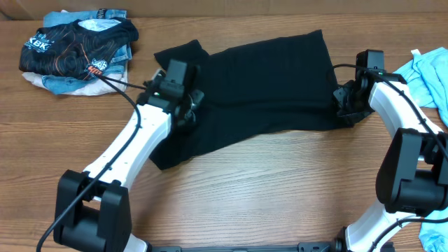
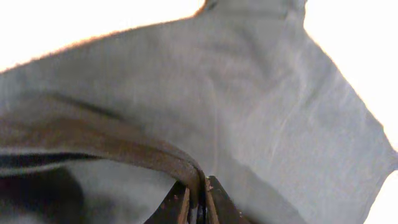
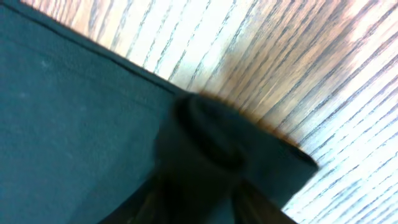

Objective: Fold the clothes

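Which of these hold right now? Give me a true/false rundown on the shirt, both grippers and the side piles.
1. The black T-shirt lies on the table. True.
2. The left gripper is open, clear of fabric. False: it is shut on a fold of the shirt.
3. The right gripper is closing on the shirt's edge. True.
4. The printed shirt pile sits at the near right. False: it is at the far left.
5. A light blue cloth lies at the right edge. True.

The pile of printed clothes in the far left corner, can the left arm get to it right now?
Probably not yet. The left gripper is shut on a fold of the black T-shirt; the pile lies close with bare table between, so it should reach after letting go.
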{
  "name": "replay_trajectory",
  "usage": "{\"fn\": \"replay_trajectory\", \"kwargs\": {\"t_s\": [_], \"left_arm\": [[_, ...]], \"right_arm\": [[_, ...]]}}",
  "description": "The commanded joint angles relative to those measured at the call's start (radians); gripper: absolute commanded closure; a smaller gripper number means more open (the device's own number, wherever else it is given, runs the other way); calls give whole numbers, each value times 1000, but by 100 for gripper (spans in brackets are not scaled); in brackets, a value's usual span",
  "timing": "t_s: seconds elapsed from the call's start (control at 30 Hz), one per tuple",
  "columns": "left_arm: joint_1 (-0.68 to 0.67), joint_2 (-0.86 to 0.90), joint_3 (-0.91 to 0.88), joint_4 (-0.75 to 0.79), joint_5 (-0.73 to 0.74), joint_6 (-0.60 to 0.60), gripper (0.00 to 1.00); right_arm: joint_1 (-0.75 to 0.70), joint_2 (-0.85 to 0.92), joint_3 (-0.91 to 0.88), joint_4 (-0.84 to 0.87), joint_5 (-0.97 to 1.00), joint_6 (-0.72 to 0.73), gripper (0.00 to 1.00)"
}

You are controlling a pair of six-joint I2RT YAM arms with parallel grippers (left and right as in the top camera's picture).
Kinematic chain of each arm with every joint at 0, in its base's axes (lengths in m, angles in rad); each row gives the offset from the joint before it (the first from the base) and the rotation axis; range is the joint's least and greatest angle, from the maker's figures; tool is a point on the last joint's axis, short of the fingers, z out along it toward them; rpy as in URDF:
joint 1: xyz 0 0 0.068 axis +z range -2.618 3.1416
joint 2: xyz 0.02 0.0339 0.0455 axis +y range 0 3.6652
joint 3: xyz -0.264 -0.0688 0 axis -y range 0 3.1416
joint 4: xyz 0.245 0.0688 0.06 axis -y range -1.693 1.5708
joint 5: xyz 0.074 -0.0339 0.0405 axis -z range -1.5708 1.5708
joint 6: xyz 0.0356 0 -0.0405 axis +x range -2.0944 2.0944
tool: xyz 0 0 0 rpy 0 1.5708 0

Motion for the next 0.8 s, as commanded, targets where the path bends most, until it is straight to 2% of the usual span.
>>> {"fn": "replay_trajectory", "kwargs": {"t_s": [0.0,0.13,0.33,0.43,0.47,0.57,0.7,0.77], "left_arm": [[20,3,21,35,-30,89,88],[20,9,21,74,-30,115,86],[19,43,21,114,-30,144,86],[20,74,21,135,-30,153,85],[20,85,21,146,-30,160,85],[20,116,21,161,-31,174,84],[22,130,21,151,-33,222,82],[22,130,21,150,-32,254,78]], "right_arm": [[-3,6,1,10,0,6,69],[-3,6,1,18,0,16,72],[-3,6,1,41,-1,28,87],[-3,6,1,55,-1,28,87],[-3,7,1,59,-1,28,83],[-3,7,1,60,-6,27,59],[-3,6,2,68,-49,26,46],[-3,6,2,81,-77,13,43]]}}
